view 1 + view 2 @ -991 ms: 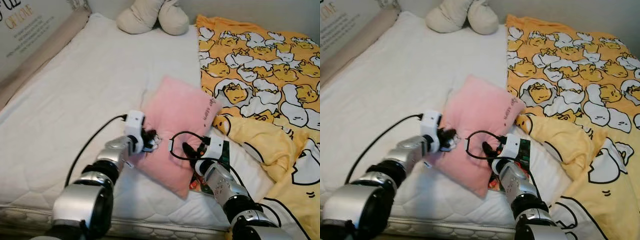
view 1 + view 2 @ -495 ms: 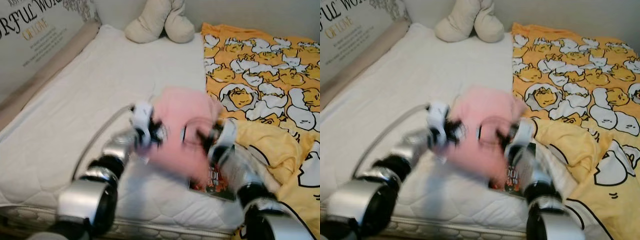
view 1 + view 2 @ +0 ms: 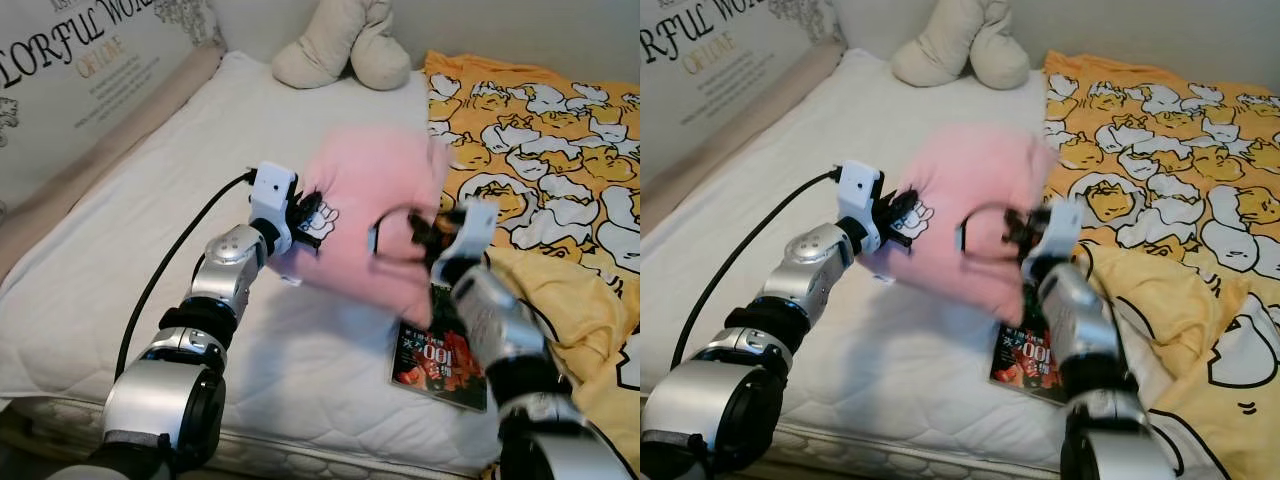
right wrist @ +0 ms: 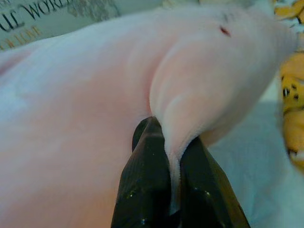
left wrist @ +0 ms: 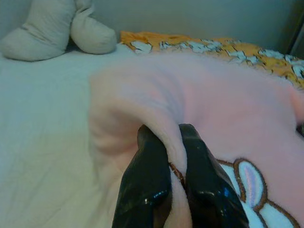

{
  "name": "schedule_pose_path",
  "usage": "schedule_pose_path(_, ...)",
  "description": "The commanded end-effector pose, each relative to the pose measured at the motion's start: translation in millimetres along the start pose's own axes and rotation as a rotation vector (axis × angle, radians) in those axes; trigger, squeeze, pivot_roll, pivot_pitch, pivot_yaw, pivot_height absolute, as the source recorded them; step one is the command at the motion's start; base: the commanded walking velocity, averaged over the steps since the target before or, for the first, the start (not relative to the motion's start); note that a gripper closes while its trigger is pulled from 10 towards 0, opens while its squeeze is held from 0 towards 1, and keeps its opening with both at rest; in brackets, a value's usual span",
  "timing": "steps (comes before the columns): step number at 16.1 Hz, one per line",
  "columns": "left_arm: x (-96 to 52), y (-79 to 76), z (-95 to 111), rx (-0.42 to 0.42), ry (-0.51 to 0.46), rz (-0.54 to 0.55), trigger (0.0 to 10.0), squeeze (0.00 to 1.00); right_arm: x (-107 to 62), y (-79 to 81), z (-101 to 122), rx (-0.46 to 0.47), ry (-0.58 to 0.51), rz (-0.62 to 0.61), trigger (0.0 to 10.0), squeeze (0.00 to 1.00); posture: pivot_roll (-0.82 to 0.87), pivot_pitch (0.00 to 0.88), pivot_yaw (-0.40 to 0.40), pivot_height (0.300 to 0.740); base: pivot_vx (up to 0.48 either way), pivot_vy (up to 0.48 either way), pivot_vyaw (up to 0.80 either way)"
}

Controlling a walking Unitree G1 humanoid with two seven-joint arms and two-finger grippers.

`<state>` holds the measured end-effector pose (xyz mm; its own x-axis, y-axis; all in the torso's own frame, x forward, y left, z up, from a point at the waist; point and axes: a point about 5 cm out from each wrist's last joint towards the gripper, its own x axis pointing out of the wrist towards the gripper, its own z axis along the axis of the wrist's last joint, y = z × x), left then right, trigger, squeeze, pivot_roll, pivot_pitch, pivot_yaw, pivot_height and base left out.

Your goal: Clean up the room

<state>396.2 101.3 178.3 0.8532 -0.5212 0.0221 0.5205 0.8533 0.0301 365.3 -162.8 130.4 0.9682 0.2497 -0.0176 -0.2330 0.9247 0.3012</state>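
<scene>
A pink pillow with a white rabbit patch hangs above the white mattress, held up between both arms. My left gripper is shut on the pillow's left edge; in the left wrist view the fabric is pinched between the black fingers. On the pillow's right edge my right gripper is shut too, with a fold of pink cloth squeezed between its fingers. The pillow and right arm are blurred by motion.
A book with a dark red cover lies on the mattress below the pillow. A yellow blanket with cartoon prints covers the bed's right side. A beige plush toy sits at the head, and a lettered panel runs along the left.
Both grippers have lifted the pink pillow off the mattress and carried it up and away from me. The book that lay under it is now uncovered. The camera has also shifted.
</scene>
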Motion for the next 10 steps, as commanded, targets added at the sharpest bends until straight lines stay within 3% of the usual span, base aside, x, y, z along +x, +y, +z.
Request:
schedule_pose_path(1,-1.4,5.1,10.0,0.004,-0.067,0.042,10.0,0.0,0.1,1.4,13.1,-0.013,-0.07,-0.004,10.0,0.0,0.06,0.0,0.027,0.74,0.0,0.48,0.0)
schedule_pose_path(10,5.9,-24.1,-3.6,-0.049,-0.064,0.008,10.0,0.0,-3.1,1.5,10.4,-0.058,-0.067,0.013,10.0,0.0,0.04,0.0,0.038,0.74,0.0,0.48,0.0)
